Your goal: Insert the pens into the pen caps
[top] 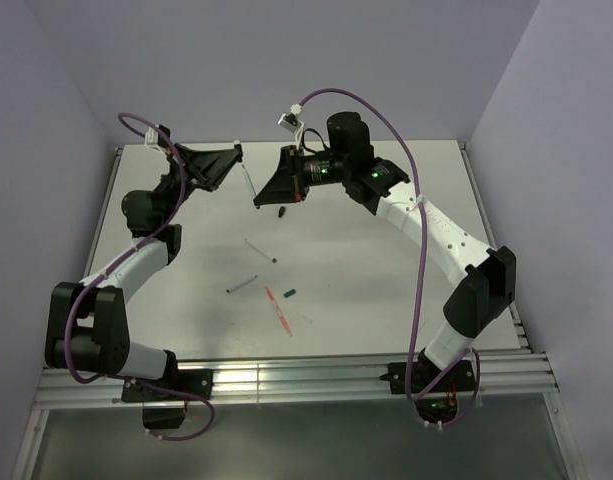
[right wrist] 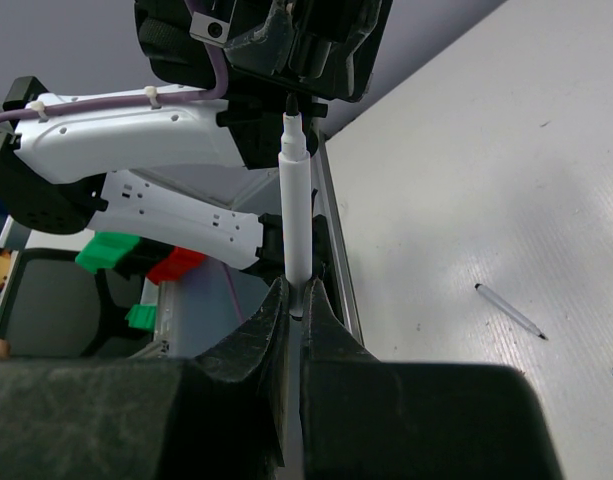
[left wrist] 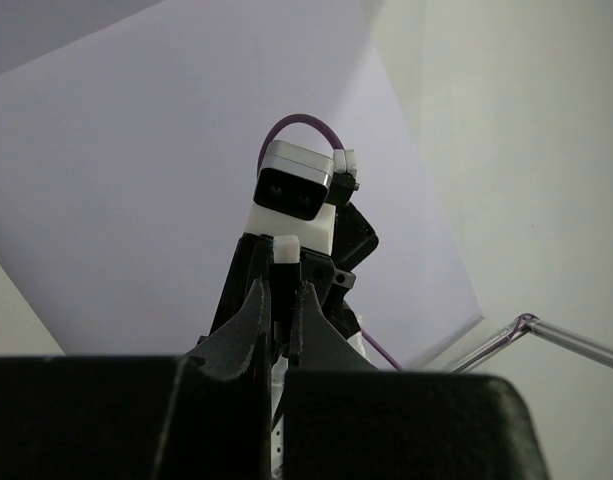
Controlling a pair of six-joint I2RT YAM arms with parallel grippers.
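Observation:
My right gripper [top: 257,203] [right wrist: 296,292] is shut on the rear end of a whitish-grey pen [top: 247,183] [right wrist: 295,200] and holds it above the table. The pen's dark tip points into my left gripper [top: 236,152] [left wrist: 279,292] and reaches its fingertips. The left jaws stand almost closed on a small thing that looks like a pen cap; most of it is hidden. On the table lie a black cap [top: 282,212], a dark green cap [top: 289,293], a red-pink pen [top: 278,308], a whitish pen [top: 259,248] [right wrist: 511,312] and a grey pen [top: 242,284].
Both arms meet at the far middle of the white table [top: 386,260], well above its surface. A metal rail [top: 286,375] runs along the near edge. Purple cables [top: 421,250] hang along both arms. Lilac walls enclose the back and sides.

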